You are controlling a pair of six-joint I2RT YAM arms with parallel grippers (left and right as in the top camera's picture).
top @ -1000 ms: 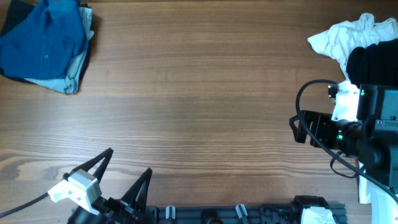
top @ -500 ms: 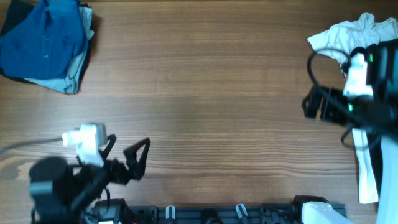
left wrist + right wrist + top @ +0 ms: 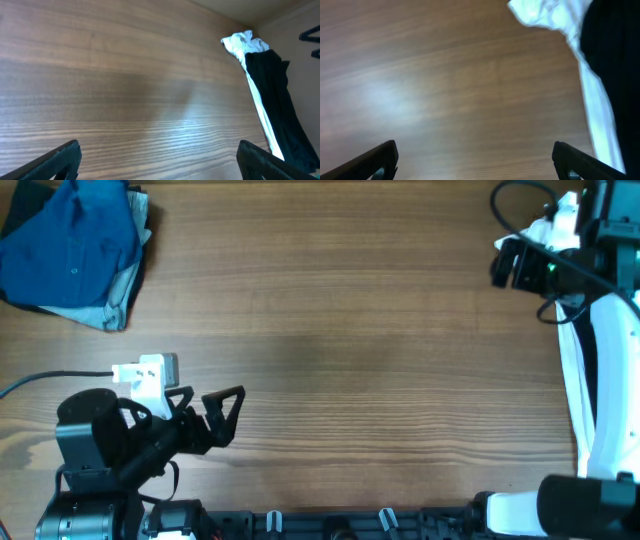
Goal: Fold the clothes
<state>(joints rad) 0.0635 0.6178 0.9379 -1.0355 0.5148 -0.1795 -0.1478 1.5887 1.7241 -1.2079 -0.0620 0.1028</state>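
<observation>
black T-shirt, beyond right hand (not touching)

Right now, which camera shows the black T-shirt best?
The left wrist view: the black T-shirt stretches out beside the white T-shirt. The right wrist view crops it at the edge; overhead, the right arm mostly covers it.

Count of items on the table (one table).

Garments: three identified.
- One black T-shirt, ahead and to the right of the jaws of the left gripper.
- One white T-shirt, touching the black one on the side nearer those jaws.
- One blue buttoned shirt, lying on pale cloth (number of pieces beneath cannot be told).

Grippers: two, counting the right gripper.
</observation>
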